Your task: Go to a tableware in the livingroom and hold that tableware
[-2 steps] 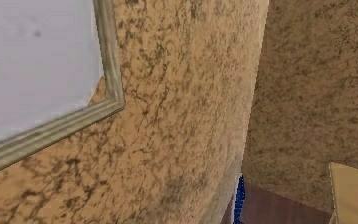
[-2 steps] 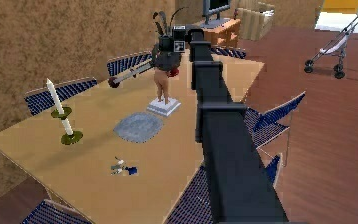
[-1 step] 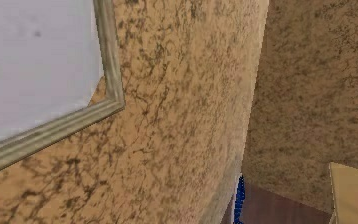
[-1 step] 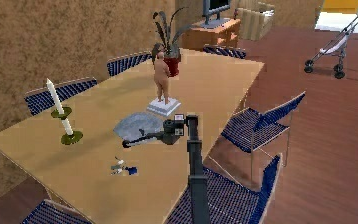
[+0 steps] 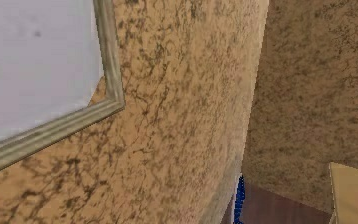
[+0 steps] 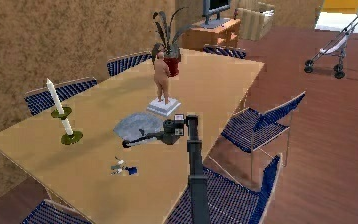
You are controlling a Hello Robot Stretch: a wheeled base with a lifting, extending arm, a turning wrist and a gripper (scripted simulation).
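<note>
A pale blue-grey dish [image 6: 134,124] lies flat on the long wooden table [image 6: 222,88], just in front of a statue's white base. My arm [image 6: 196,170] rises from the bottom edge. The gripper [image 6: 131,142] reaches left, with its fingers at the near rim of the dish. The dish rests on the table at the gripper's far end, so I cannot tell whether the gripper holds anything. A small blue and white thing [image 6: 122,168] lies on the table nearer to me.
A figure statue [image 6: 162,78], a plant in a red pot [image 6: 172,62] and a candle [image 6: 57,103] stand on the table. Blue mesh chairs [image 6: 257,128] surround it. A stroller [image 6: 332,48] stands on the dark floor at the far right. A speckled wall [image 5: 177,110] with a framed picture [image 5: 42,70] is close ahead.
</note>
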